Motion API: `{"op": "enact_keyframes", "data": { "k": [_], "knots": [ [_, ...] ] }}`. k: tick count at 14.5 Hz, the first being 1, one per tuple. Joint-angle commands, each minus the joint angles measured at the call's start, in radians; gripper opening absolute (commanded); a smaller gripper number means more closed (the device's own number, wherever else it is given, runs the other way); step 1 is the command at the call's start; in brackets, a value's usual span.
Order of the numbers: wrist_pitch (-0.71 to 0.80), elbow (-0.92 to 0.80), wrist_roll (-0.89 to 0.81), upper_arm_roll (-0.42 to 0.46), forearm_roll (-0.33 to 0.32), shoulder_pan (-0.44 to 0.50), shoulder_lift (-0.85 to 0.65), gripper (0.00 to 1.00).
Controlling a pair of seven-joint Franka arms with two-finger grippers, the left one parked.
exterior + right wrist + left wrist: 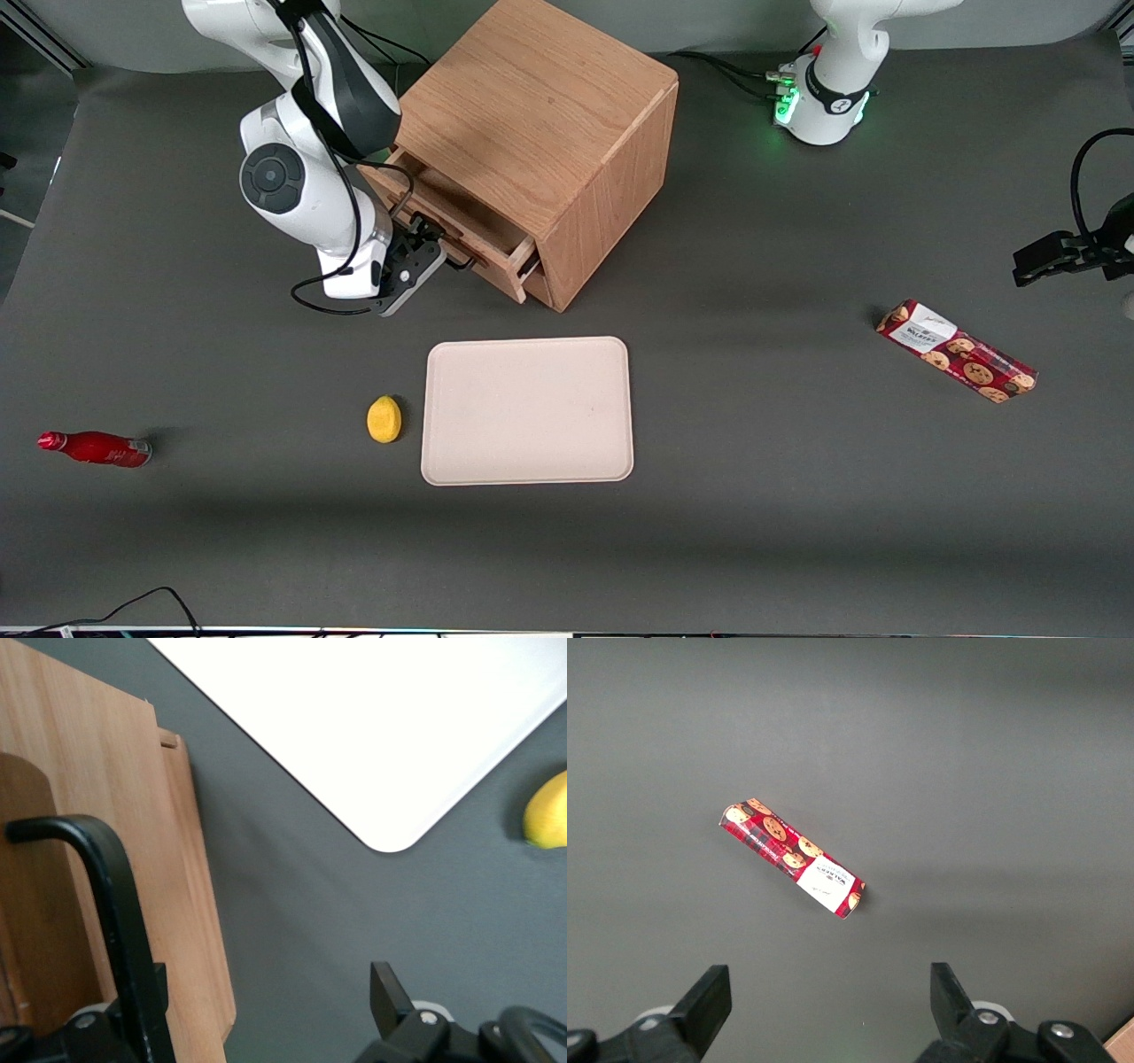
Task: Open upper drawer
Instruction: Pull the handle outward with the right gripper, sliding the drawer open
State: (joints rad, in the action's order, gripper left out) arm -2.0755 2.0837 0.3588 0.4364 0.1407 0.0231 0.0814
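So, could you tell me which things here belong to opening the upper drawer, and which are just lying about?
Part of the job:
- upper drawer, partly pulled out
- gripper, at its black handle

Lying about:
- tray
- lemon
- red bottle
- cookie pack

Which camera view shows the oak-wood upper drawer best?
The front view: the oak-wood upper drawer shows partly pulled out of the cabinet, the gripper at its handle. The right wrist view shows only its front panel and black handle; the left wrist view, nothing.
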Motion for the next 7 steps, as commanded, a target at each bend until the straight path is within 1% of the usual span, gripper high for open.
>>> {"op": "enact_keyframes", "data": {
  "k": [1,5,7],
  "knots": [
    [-0.014,0.007,0.014,-0.018,-0.046,-0.005,0.003,1.00],
    [-0.032,0.004,0.014,-0.031,-0.050,-0.011,0.006,1.00],
    [-0.037,0.001,0.012,-0.042,-0.065,-0.012,0.012,1.00]
  ]
}}
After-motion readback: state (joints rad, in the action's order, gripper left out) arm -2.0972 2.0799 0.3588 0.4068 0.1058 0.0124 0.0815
